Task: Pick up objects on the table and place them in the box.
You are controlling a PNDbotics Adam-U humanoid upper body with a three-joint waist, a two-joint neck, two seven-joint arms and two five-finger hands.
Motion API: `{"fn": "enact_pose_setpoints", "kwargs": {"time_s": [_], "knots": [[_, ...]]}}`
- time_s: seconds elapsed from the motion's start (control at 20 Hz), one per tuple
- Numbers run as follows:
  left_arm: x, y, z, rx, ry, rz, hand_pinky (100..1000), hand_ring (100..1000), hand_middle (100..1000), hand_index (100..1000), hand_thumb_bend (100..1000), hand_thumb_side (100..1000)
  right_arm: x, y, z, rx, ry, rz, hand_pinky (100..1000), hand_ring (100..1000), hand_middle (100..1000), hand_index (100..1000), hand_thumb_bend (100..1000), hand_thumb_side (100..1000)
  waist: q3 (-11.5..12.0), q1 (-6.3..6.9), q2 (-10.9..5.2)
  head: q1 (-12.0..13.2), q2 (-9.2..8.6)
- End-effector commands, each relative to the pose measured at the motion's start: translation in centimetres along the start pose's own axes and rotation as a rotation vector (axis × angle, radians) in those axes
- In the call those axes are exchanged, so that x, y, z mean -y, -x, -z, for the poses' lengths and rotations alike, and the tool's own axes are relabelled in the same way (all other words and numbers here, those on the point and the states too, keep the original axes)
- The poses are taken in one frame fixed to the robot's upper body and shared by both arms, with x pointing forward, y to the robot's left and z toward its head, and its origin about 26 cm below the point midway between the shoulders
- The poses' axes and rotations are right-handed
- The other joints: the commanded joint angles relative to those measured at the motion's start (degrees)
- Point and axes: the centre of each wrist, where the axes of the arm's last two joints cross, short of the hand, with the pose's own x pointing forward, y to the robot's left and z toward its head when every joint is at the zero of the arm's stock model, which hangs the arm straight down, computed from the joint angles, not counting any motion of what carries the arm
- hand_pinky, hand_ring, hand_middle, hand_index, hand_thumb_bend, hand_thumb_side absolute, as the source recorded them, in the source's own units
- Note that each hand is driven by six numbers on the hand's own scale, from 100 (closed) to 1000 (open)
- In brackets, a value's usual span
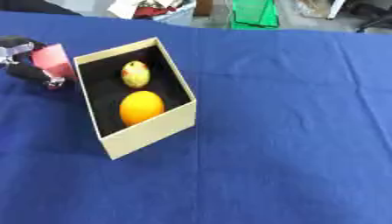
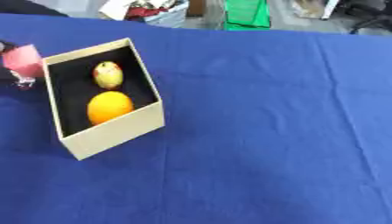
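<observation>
Though partly cut off, the left hand (image 1: 27, 65) grips a blurred pink object (image 1: 52, 60) beside the box (image 1: 149, 129).

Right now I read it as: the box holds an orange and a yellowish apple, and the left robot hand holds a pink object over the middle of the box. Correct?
Not quite. The box does hold the orange and the yellowish apple, and the left robot hand does hold the pink object, but beside the box's left wall, outside it, not over its middle. The left eye view shows this.

Beige box (image 1: 149, 130), black inside; orange fruit (image 1: 141, 107); yellow-red fruit (image 1: 135, 74); blue cloth (image 1: 291, 131).
</observation>
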Motion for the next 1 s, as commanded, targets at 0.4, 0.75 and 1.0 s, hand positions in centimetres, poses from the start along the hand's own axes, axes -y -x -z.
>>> {"fn": "enact_pose_setpoints", "kwargs": {"time_s": [0.4, 0.75, 1.0], "knots": [[-2.0, 0.0, -1.0, -0.024, -0.132, 0.021, 529, 684, 480, 676, 233, 451, 0.6, -0.5, -0.1, 0.002, 0.013, -0.018, 1000, 1000, 788, 992, 100, 860, 0.3, 0.47, -2.19, -1.43, 1.08], [-2.5, -0.9, -1.4, -0.025, -0.209, 0.053, 450, 605, 382, 557, 100, 390, 0.6, -0.4, -0.2, -0.003, 0.017, -0.011, 1000, 1000, 787, 990, 100, 850, 0.63, 0.55, -3.11, -1.89, 1.83], [-3.6, -2.7, -2.4, 0.009, -0.307, 0.115, 399, 576, 354, 518, 100, 402, 0.5, -0.3, -0.3, -0.008, 0.017, -0.005, 1000, 1000, 787, 991, 100, 846, 0.89, 0.75, -3.74, -1.93, 2.45]]}}
